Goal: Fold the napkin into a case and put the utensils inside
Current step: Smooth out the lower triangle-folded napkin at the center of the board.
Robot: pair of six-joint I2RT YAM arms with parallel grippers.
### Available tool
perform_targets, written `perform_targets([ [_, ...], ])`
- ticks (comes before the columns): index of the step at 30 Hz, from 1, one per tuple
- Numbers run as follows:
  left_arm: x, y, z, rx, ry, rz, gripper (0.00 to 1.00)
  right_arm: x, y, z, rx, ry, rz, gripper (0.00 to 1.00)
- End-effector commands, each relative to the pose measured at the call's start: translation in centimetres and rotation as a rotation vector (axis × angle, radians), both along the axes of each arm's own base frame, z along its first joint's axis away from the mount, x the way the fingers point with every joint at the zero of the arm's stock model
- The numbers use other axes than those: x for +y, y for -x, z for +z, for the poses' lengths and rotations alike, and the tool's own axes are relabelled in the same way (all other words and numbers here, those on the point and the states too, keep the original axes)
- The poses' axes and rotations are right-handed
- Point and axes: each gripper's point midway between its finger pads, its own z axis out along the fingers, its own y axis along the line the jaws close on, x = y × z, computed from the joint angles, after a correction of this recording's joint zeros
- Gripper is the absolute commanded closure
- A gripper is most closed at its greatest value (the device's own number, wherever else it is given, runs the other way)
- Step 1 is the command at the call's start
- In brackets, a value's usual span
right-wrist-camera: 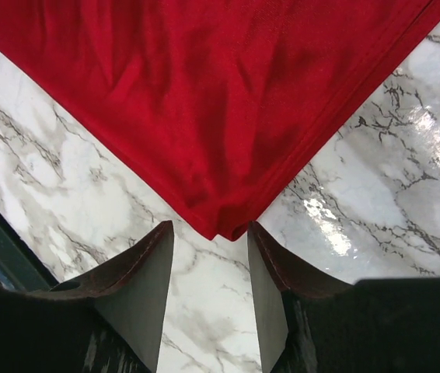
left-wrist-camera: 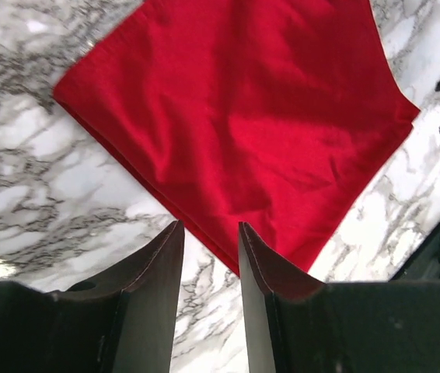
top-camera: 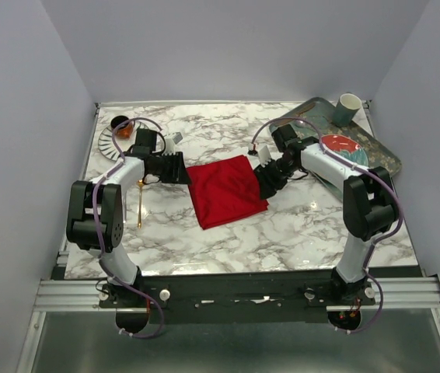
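The red napkin lies folded into a rough square in the middle of the marble table. My left gripper sits low at its left side. In the left wrist view this gripper is open, and the napkin has its edge just at the fingertips. My right gripper is at the napkin's right corner. In the right wrist view it is open too, and the corner of the napkin pokes just between the tips, ungripped. One of the utensils, a gold spoon, lies left of the napkin beside the left arm.
A dark green tray at the back right holds a round red patterned plate and a pale cup. A white plate with a small brown cup stands at the back left.
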Motion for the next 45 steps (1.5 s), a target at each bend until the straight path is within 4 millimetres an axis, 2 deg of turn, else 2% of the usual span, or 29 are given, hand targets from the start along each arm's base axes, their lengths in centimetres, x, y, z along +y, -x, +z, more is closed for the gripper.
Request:
perform_targets([
  [1,-1.2,2.3,1.5,0.026,0.084,-0.05,0.58,0.4,1.7,-1.1,0.114,-0.011,-0.059,0.5],
  [3,-1.0,3.0,1.1,0.046,0.075,-0.065,0.59,0.4,2.3,-1.4,0.142,-0.016,-0.049,0.57],
  [6,-0.9,4.4,0.6,0.094,0.058,-0.104,0.62,0.6,2.6,-0.9,0.151,-0.05,-0.035,0.55],
  [7,-0.5,4.9,0.3,0.102,0.028,-0.129,0.62,0.6,2.4,-0.6,0.138,-0.059,-0.038,0.55],
  [10,-0.1,4.9,0.2,0.124,-0.002,-0.127,0.64,0.2,0.8,0.2,0.148,-0.103,-0.15,0.54],
  [14,0.3,3.7,0.8,0.052,-0.033,-0.117,0.6,-0.3,-0.8,0.5,0.179,-0.189,-0.269,0.52],
  [18,1.0,0.6,1.5,0.045,0.004,0.011,0.57,0.0,-0.6,0.0,0.209,-0.211,-0.311,0.5],
  [22,0.9,-1.8,1.4,0.01,0.012,0.039,0.56,-0.2,-0.5,-1.8,0.245,-0.184,-0.334,0.46],
  [26,0.4,-2.3,0.8,0.024,0.029,0.047,0.56,-0.1,-0.2,-2.2,0.283,-0.188,-0.349,0.41],
  [31,0.4,-1.4,0.3,0.026,0.018,0.044,0.56,-0.1,0.5,-3.4,0.344,-0.175,-0.365,0.43],
  [35,0.5,-0.9,0.3,0.024,0.019,0.048,0.56,-0.1,1.3,-3.8,0.381,-0.177,-0.366,0.52],
  [38,0.4,-0.3,0.5,0.02,0.018,0.041,0.56,0.1,1.5,-2.8,0.374,-0.198,-0.358,0.66],
  [39,0.4,-0.1,0.6,0.016,0.019,0.041,0.56,0.2,1.5,-2.5,0.374,-0.207,-0.357,0.76],
  [42,0.4,0.3,0.9,0.008,0.025,0.046,0.56,0.5,1.4,-0.9,0.361,-0.238,-0.346,0.9],
  [45,0.3,0.4,1.2,0.006,0.036,0.055,0.56,0.6,1.6,-0.3,0.357,-0.25,-0.34,0.99],
])
